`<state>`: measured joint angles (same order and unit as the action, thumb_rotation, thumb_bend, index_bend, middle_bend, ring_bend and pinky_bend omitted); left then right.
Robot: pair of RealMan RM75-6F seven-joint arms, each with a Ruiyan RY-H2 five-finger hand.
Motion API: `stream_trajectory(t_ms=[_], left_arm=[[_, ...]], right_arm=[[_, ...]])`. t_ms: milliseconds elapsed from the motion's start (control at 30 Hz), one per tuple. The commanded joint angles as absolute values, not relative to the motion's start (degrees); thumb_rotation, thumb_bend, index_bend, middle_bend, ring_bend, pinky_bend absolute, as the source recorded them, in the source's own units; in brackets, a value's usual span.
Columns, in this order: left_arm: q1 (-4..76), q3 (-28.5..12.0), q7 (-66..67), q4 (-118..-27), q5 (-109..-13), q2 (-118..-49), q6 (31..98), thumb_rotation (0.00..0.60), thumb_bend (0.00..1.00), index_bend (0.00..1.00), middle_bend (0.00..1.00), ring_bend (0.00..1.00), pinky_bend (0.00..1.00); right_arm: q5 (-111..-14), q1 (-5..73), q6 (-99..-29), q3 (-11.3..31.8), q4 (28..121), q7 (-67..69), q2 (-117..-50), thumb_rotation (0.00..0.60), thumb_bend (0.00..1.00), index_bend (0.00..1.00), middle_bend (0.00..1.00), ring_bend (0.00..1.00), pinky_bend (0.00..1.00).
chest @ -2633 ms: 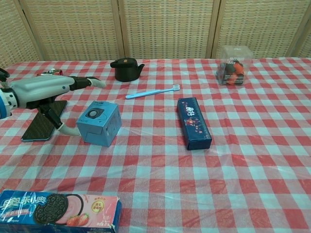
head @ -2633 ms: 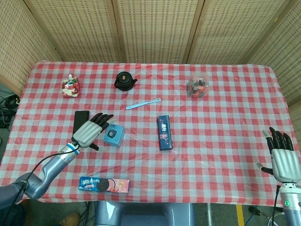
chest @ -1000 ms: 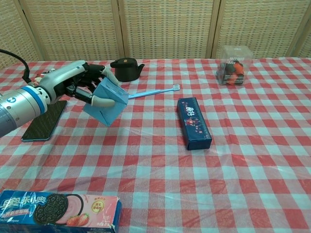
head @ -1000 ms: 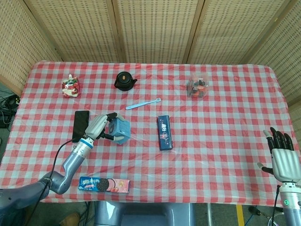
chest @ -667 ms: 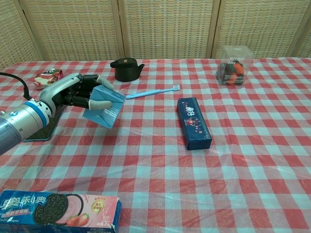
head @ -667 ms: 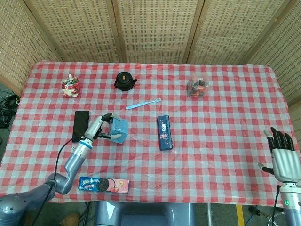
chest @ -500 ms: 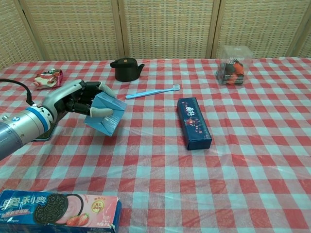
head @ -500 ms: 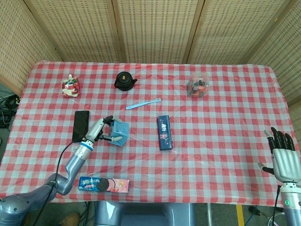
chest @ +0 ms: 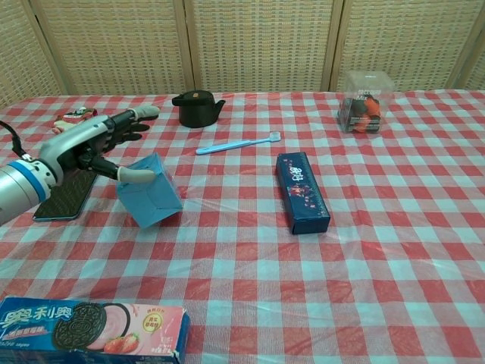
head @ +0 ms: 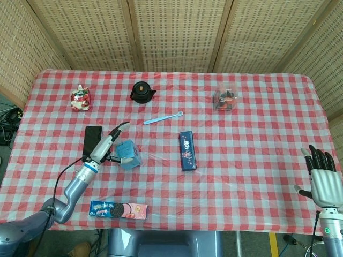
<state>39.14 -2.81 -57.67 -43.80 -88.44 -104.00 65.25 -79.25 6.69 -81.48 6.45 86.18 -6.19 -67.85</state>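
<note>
**Blue box tilted on bench at left robot hand's thumb**

The left robot hand (chest: pixel 91 144) has its fingers spread, stretched out above and left of the light blue box (chest: pixel 149 189). Only the thumb lies against the box's upper edge. The box sits tilted on the bench (chest: pixel 250 258), just right of the black phone (chest: pixel 67 194). The right robot hand (head: pixel 323 179) is spread, holding nothing, at the bench's far right edge, well apart from all items.
</note>
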Motion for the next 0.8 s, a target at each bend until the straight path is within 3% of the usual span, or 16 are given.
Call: stream_trajectory(t_ms=[33,233,367,600,800], left_arm=[[37.5,-2.6,-58.1,-46.3,-89.9,-101.0,69.6,0.600,0.00,0.00,0.00,0.00,0.00],[35.2,-3.6,-53.1,-51.7,-91.1,-95.2,77.5,0.600,0.00,0.00,0.00,0.00,0.00],[31.2,-3.8,-38.7,-59.0,-89.9,-87.4,81.6,0.600,0.00,0.00,0.00,0.00,0.00],[22.8,-1.5,-11.9,-77.6,-83.5,-74.5,82.4,0.600,0.00,0.00,0.00,0.00,0.00],[17.8,-0.1,0.0,-88.9,-77.9,-68.5,83.1,0.600,0.00,0.00,0.00,0.00,0.00]], right_arm=[[-79.4,6.6,-81.7,6.4,86.4,-6.2,-67.8,0.600,0.00,0.00,0.00,0.00,0.00],[-80.1,6.5,-82.1,6.2,86.8,-6.0,-67.6,0.600,0.00,0.00,0.00,0.00,0.00],[-81.0,6.3,-82.8,6.0,87.6,-5.5,-67.2,0.600,0.00,0.00,0.00,0.00,0.00],[-82.2,5.8,-83.8,5.7,88.6,-4.2,-66.3,0.600,0.00,0.00,0.00,0.00,0.00],[-82.7,5.4,-84.5,5.7,89.0,-2.9,-65.6,0.600,0.00,0.00,0.00,0.00,0.00]])
